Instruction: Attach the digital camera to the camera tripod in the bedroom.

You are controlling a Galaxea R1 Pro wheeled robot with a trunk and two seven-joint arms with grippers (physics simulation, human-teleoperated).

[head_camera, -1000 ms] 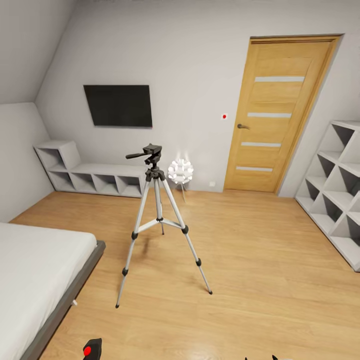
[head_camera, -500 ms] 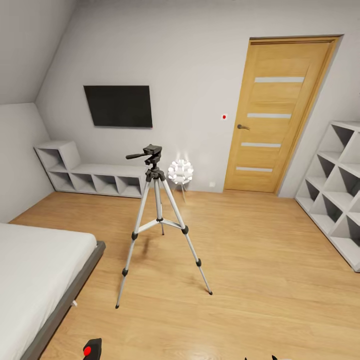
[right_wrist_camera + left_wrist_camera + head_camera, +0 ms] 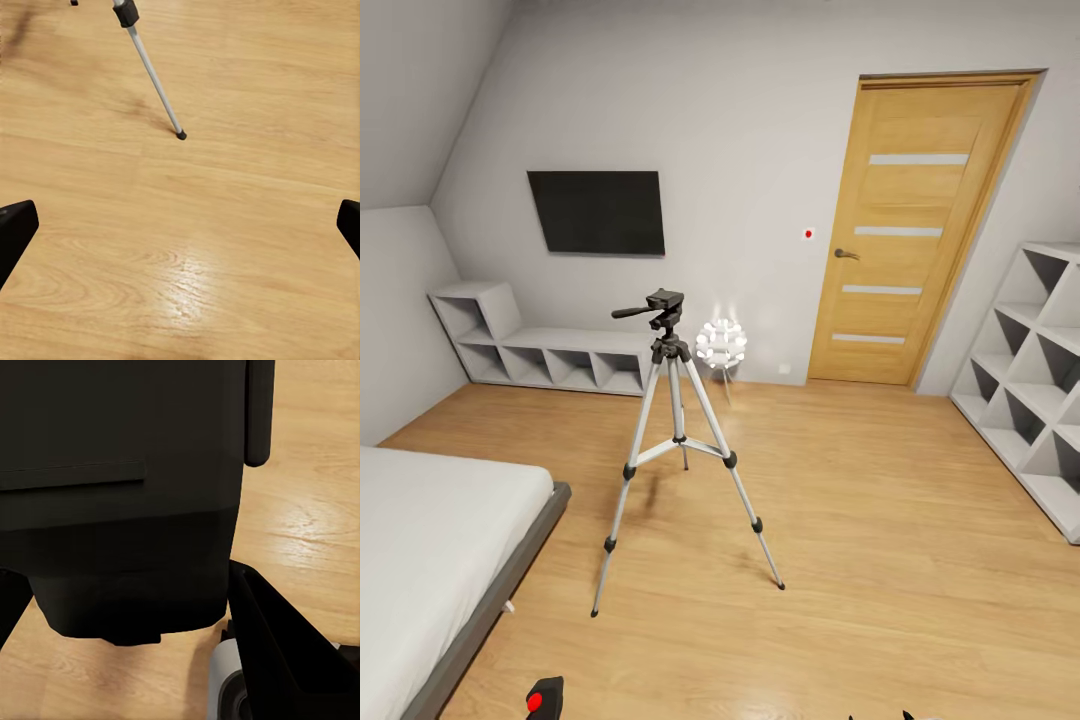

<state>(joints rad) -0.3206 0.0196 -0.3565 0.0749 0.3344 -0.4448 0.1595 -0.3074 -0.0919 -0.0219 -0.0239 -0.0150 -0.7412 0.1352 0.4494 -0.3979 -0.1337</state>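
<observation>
White walls under a sloped ceiling enclosed the bedroom, with a light wood floor point(image 3: 880, 540) of glossy planks, a wooden door point(image 3: 925, 225) with frosted strips, a flat black wall screen point(image 3: 597, 211) and grey cubby shelving point(image 3: 545, 355) along the far wall. Its three silver-grey telescoping legs splayed wide for balance, the camera tripod point(image 3: 678, 440) stood near the middle of the room, black joints and braces tying them together, and its black head point(image 3: 663, 305) with the long pan handle sat bare on top, presumably waiting for the camera. A low bed point(image 3: 430, 560) with a smooth white mattress lay beside it, well apart. At the bottom edge of the head view, the digital camera point(image 3: 542, 698) showed its round red button; in the left wrist view its matte black boxy body point(image 3: 120, 495) sat between the fingers of the left hand point(image 3: 127, 607), which appeared closed on it, likely carried low for the approach. The right hand point(image 3: 180, 225) was spread wide and held nothing, its dark fingertips point(image 3: 13, 229) framing bare floor and one rubber-tipped tripod leg point(image 3: 154, 75). Judging by the gap, the robot was some way from the tripod.
</observation>
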